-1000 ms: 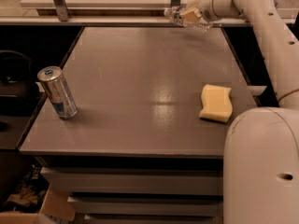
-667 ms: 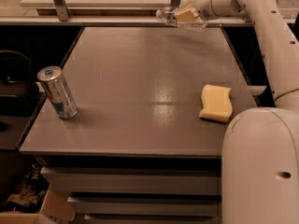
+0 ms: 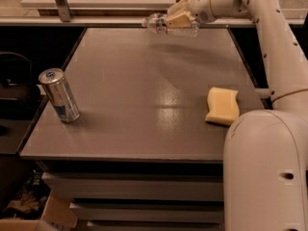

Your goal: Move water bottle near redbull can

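The redbull can, silver with blue panels, stands upright near the table's left edge. My gripper is at the far side of the table, right of centre, shut on the water bottle. The clear bottle lies sideways in the fingers, cap end pointing left, held above the table's back edge. The bottle is far from the can, across most of the tabletop.
A yellow sponge lies on the grey table near its right edge. My white arm runs down the right side. A pale counter with a metal post stands behind the table. A dark chair is left.
The gripper has carried the water bottle to the left along the table's far edge. The can and sponge have not moved.
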Controlling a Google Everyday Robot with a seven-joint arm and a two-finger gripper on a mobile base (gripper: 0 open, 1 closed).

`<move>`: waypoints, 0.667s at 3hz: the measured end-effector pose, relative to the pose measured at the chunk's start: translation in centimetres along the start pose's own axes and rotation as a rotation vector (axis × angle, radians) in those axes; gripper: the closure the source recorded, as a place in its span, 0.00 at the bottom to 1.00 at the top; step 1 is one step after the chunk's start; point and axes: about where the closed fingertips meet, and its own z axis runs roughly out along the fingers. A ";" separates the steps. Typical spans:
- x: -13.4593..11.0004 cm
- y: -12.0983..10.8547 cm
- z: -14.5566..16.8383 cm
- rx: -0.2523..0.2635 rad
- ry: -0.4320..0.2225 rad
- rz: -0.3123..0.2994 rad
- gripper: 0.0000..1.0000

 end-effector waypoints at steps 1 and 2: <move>-1.8 1.9 -0.1 -0.069 -0.035 -0.030 1.00; -3.0 3.3 -1.0 -0.112 -0.029 -0.067 1.00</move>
